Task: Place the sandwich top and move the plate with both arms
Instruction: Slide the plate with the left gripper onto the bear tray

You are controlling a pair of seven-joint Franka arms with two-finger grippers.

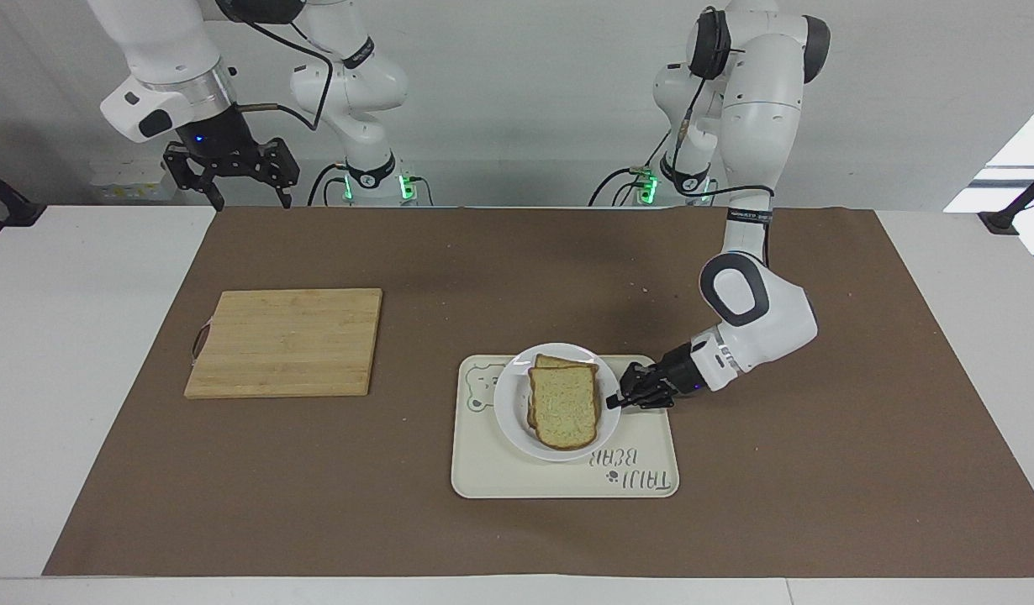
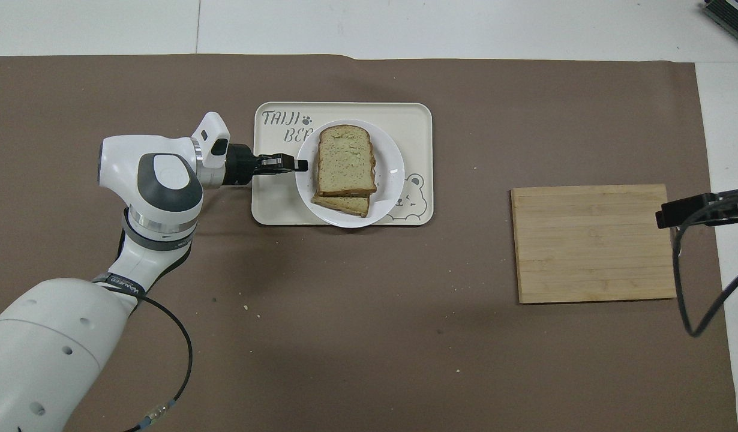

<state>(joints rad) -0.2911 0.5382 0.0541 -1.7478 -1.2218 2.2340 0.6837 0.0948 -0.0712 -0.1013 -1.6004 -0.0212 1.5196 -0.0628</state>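
Left gripper [image 1: 611,402] — low over the cream tray [image 1: 517,479], fingertips together at the rim of the plate [image 1: 509,413]; whether they pinch the rim cannot be told. Plate on tray. Sandwich top [image 1: 565,407] — lying on a lower slice [image 1: 559,363], on the plate. Right gripper [image 1: 231,181] — waiting raised, fingers spread, holding nothing, above the table edge near the cutting board [image 1: 286,341]. Brown mat [image 1: 517,521] beneath.

A white tabletop [image 1: 97,378] carries a brown mat [image 1: 483,269]; a plain pale wall [image 1: 525,84] stands at the robots' end.
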